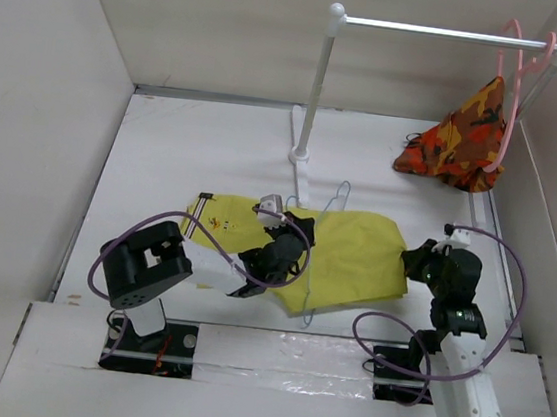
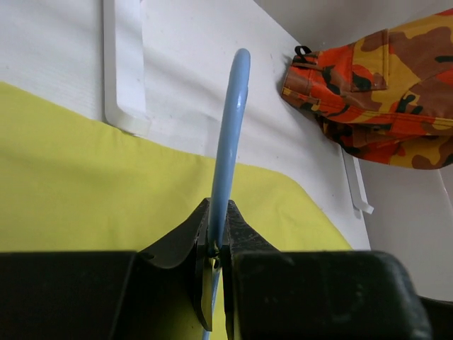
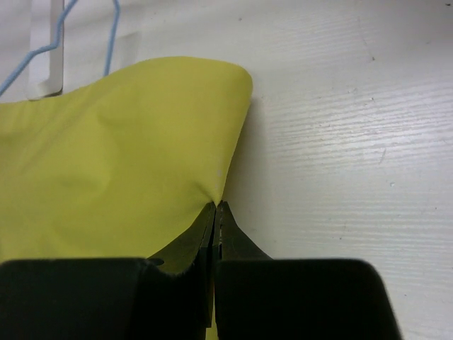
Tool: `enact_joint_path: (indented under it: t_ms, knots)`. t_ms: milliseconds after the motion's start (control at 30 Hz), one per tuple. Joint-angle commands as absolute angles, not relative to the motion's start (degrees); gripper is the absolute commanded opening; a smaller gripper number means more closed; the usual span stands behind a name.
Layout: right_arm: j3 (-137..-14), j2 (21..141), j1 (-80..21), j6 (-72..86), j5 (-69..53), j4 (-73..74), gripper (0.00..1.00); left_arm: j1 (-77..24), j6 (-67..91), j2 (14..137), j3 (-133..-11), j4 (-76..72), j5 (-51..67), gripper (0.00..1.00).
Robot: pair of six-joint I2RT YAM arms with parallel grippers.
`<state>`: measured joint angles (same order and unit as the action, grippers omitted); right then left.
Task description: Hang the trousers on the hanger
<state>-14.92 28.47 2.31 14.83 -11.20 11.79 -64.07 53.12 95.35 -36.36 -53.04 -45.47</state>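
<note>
The mustard-yellow trousers (image 1: 348, 257) lie folded on the white table, their striped waistband (image 1: 194, 221) at the left. The pale-blue wire hanger (image 1: 339, 197) passes over the cloth, and its hook shows beyond the far edge. My left gripper (image 1: 291, 232) sits over the middle of the trousers, shut on the hanger's wire (image 2: 230, 142). My right gripper (image 1: 416, 259) is at the trousers' right edge, shut on a pinch of the yellow cloth (image 3: 120, 156). The hanger's hook also shows in the right wrist view (image 3: 110, 42).
A white clothes rack (image 1: 318, 82) stands at the back, its flat foot (image 2: 124, 71) just beyond the trousers. A pink hanger (image 1: 513, 94) with an orange-red camouflage garment (image 1: 463, 139) hangs at the rail's right end. Walls close in the left, back and right.
</note>
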Motion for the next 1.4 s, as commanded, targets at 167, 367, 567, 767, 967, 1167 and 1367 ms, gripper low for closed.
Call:
enact_joint_path:
  t_ms: [167,367,567,767,967,1167,1367]
  knots:
    - [-16.0,31.8,4.9,17.2,-6.4,6.6,0.00,-65.6,46.3,89.0,-35.7,-50.9,-52.2,0.00]
    - [-19.4,35.0,10.0,15.4,-9.6,4.2,0.00,-65.6,46.7,90.2,-35.0,-49.1,-51.2,0.00]
    - [-24.7,36.2,13.2,12.6,-11.3,7.2,0.00,-65.6,47.6,92.0,-35.3,-48.4,-51.2,0.00]
    - [-22.9,41.7,19.6,9.8,-14.2,3.9,0.00,-65.6,44.6,90.8,-36.0,-48.8,-51.7,0.00]
    - [-23.5,49.2,23.1,8.4,-19.8,-1.2,0.00,-66.7,38.9,90.7,-37.1,-50.4,-49.0,0.00]
    - [-22.2,50.4,23.1,8.5,-23.6,-2.6,0.00,-68.5,37.8,89.8,-39.7,-50.6,-47.2,0.00]
    - [-24.2,46.7,22.6,6.5,-26.6,2.3,0.38,-69.1,37.2,87.7,-43.3,-48.6,-47.6,0.00]
